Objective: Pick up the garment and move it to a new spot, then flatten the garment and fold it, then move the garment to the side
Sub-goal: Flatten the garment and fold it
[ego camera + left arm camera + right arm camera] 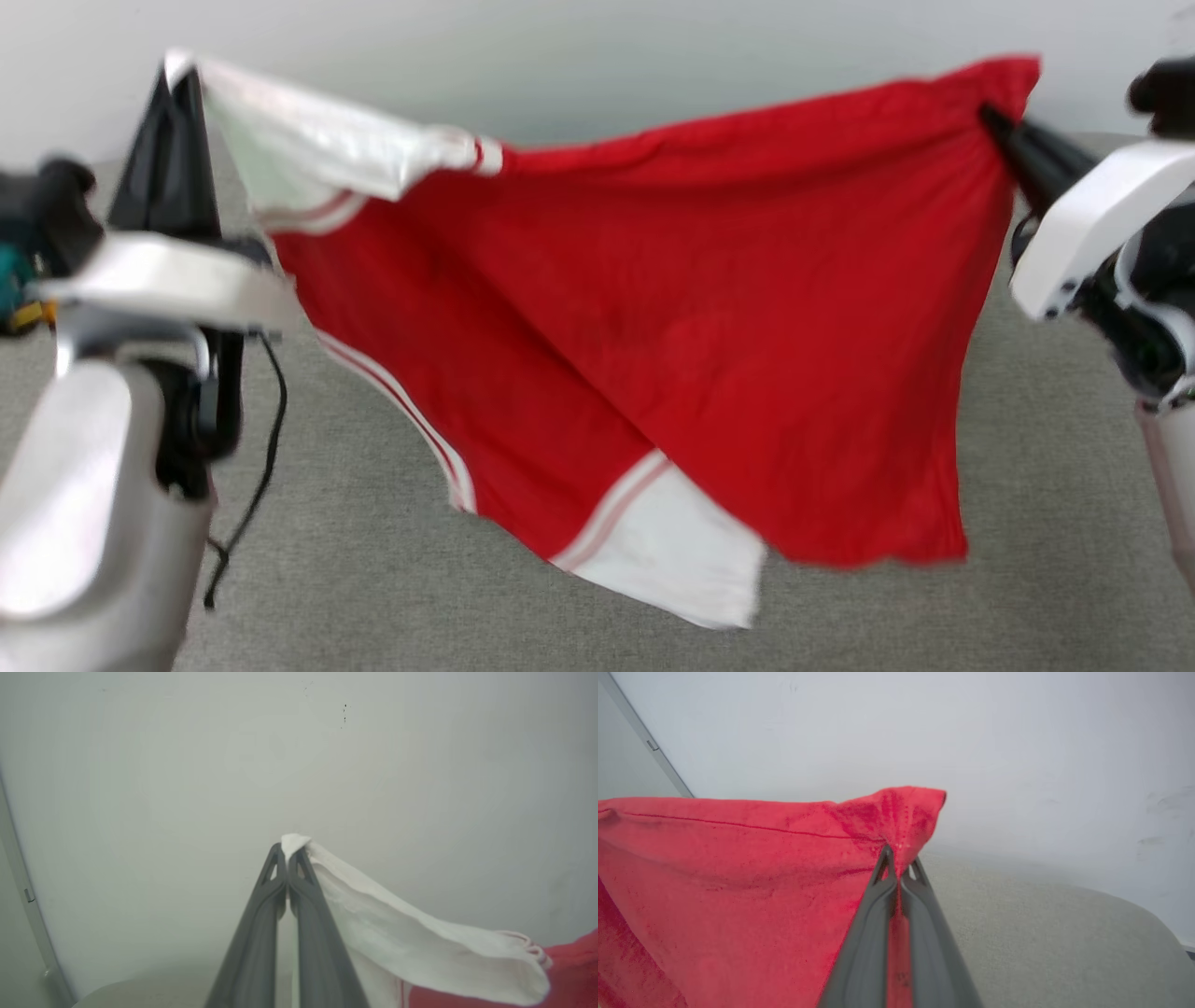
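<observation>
Up high, the left end effector (287,854) is clamped on a white sleeve tip, and the right end effector (901,861) pinches a red hem corner. Between them the red jersey (635,327) hangs spread above the grey worktop (1027,541). Its lower white sleeve seems clear of the surface, though blur obscures that.

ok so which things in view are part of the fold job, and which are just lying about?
Job:
garment, held up and spread
left gripper, shut on its white sleeve
right gripper, shut on a red corner
grey surface beneath

Just there:
black cable, dangling
pale wall
</observation>
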